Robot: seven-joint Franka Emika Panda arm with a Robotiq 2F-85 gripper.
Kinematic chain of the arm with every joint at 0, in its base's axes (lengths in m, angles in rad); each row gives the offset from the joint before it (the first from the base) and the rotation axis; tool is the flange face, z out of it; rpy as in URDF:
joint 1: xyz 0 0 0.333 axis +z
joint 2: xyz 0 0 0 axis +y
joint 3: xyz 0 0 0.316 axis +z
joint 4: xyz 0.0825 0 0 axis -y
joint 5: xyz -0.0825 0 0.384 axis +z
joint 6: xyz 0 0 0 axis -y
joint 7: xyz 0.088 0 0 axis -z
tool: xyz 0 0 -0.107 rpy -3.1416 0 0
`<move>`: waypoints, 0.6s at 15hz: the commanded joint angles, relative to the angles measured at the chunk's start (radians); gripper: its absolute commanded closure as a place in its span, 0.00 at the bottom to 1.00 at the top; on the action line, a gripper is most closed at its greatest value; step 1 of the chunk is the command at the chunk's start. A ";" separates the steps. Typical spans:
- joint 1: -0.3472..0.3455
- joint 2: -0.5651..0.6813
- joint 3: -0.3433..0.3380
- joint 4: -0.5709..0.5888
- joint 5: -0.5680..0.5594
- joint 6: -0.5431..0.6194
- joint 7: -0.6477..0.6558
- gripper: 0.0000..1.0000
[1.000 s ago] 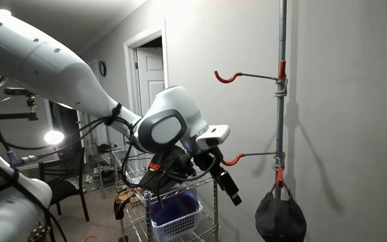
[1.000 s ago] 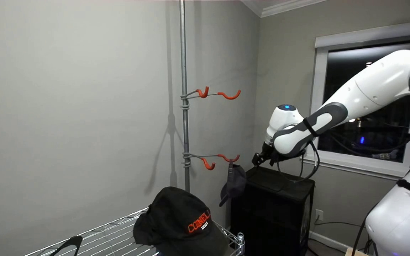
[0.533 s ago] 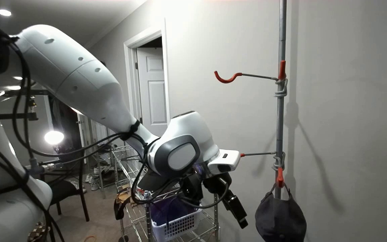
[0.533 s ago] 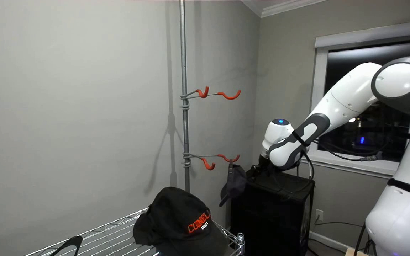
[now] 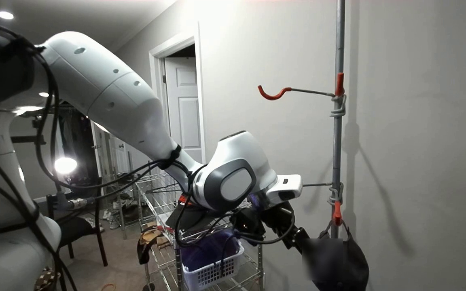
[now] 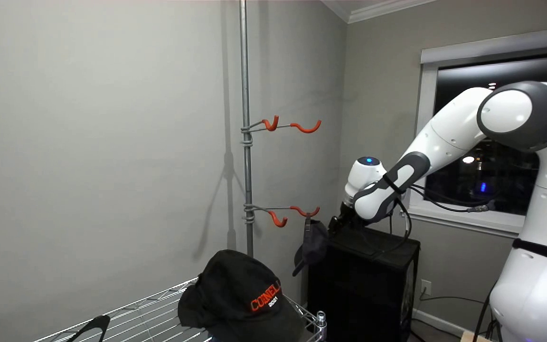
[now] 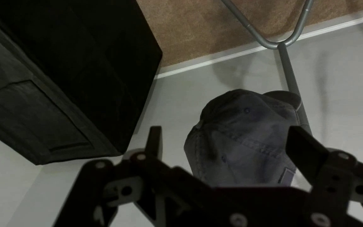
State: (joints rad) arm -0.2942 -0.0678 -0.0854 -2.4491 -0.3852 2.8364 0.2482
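A dark grey cap (image 5: 352,258) hangs from a lower red-tipped hook (image 5: 337,214) on the metal pole (image 5: 337,141). In an exterior view the same cap (image 6: 315,242) shows side-on, its strap over the hook and its brim low. My gripper (image 7: 227,142) is open, and the cap's crown (image 7: 247,135) appears between its spread fingers in the wrist view. The right finger (image 7: 304,151) overlaps the cap's edge there; whether it touches cannot be told. A blurred patch hides the fingertips in an exterior view. A black cap with orange lettering (image 6: 240,289) lies on the wire shelf (image 6: 145,318).
A black fabric box (image 6: 363,280) stands under the arm and close beside the hanging cap. Two upper red hooks (image 6: 306,127) stick out from the pole. A white basket (image 5: 212,277) sits on a lower level of the wire rack. Cables loop loosely along the arm.
The arm has come down and across toward the hanging cap, bringing the gripper close to it. The jaws have stayed open. Both caps hang or lie as before.
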 commanded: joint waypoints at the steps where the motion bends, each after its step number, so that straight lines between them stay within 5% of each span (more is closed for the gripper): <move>1: -0.007 0.015 -0.008 -0.004 -0.015 0.038 -0.029 0.00; 9: -0.002 0.008 -0.004 0.001 0.000 0.004 -0.003 0.00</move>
State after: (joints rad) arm -0.2960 -0.0601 -0.0897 -2.4482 -0.3852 2.8406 0.2448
